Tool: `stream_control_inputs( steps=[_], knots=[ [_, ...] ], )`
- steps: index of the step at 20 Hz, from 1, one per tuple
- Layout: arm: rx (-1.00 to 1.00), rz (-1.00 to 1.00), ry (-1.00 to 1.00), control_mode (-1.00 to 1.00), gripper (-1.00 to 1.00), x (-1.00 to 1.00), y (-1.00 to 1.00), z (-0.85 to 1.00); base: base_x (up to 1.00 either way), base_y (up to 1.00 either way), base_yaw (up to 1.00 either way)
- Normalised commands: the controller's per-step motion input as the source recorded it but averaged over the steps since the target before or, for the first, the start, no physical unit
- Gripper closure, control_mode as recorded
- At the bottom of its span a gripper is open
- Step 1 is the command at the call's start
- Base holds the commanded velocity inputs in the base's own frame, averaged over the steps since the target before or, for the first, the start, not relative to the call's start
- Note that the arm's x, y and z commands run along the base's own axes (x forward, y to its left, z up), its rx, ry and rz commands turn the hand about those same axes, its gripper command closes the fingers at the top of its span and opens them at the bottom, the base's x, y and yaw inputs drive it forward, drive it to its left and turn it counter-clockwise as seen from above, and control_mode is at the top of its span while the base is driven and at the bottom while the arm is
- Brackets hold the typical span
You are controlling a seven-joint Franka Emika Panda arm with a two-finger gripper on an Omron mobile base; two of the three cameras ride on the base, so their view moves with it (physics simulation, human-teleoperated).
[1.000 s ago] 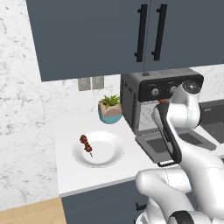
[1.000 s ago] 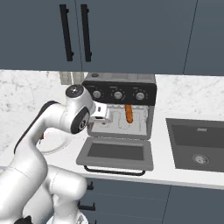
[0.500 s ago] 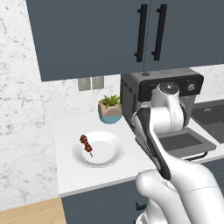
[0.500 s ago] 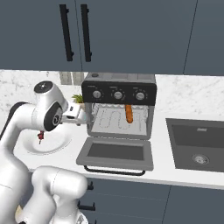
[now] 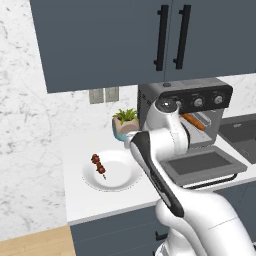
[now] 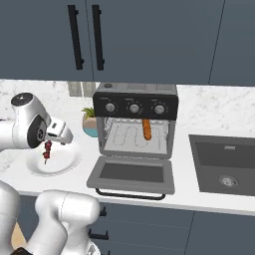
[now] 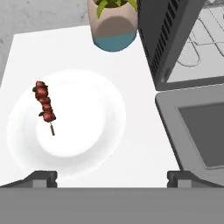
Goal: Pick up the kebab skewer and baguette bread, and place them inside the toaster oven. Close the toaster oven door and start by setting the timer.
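Hovering over the white plate, our gripper stands with its fingers spread wide and empty. We see the kebab skewer lying on the plate's left part, apart from the fingertips. The baguette bread rests on the wire rack inside the toaster oven, whose toaster oven door lies dropped open. A potted plant stands beside the oven.
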Motion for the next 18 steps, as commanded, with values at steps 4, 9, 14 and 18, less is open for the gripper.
stream_control_inputs(
  steps=[4, 9, 14, 18],
  knots=[
    [0.04, 0.00, 0.08, -1.00, -1.00, 0.00, 0.81, -0.03, 0.00, 0.00, 0.00],
    [0.06, 0.00, 0.05, -1.00, -1.00, 0.00, 0.71, -0.18, 0.00, 0.00, 0.00],
    [0.04, 0.12, 0.03, -1.00, -1.00, 0.13, 0.27, -0.28, 0.00, 0.00, 0.00],
    [0.00, 0.30, 0.00, -1.00, -1.00, 0.22, 0.06, -0.49, 0.00, 0.00, 0.00]
  ],
)
